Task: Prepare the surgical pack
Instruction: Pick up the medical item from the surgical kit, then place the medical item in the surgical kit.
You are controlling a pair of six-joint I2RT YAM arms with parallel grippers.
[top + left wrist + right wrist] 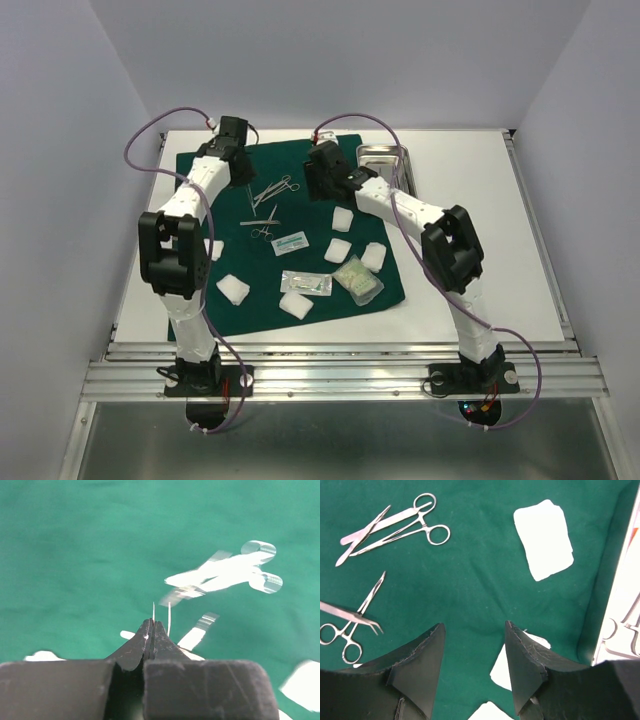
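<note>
The dark green drape [290, 225] lies spread on the table. On it lie metal forceps [277, 188] and a second pair [262, 230], several white gauze pads [343, 219] and sealed packets [306, 284]. The steel tray [385, 158] stands at the drape's far right corner. My left gripper [240, 172] [152, 622] is shut on thin metal tweezers [169, 614], whose two prongs stick out past the fingertips above the drape [90, 555]; blurred forceps [225, 572] lie beyond. My right gripper [322, 185] [472, 625] is open and empty above the drape [470, 570], between forceps [415, 527] and a gauze pad [543, 539].
A gauze pad [213, 248] lies on the drape near its left edge. The tray [625, 625] at the right wrist view's right edge holds metal instruments. Another forceps pair crossed by tweezers [350, 625] lies at lower left. Grey walls enclose the table.
</note>
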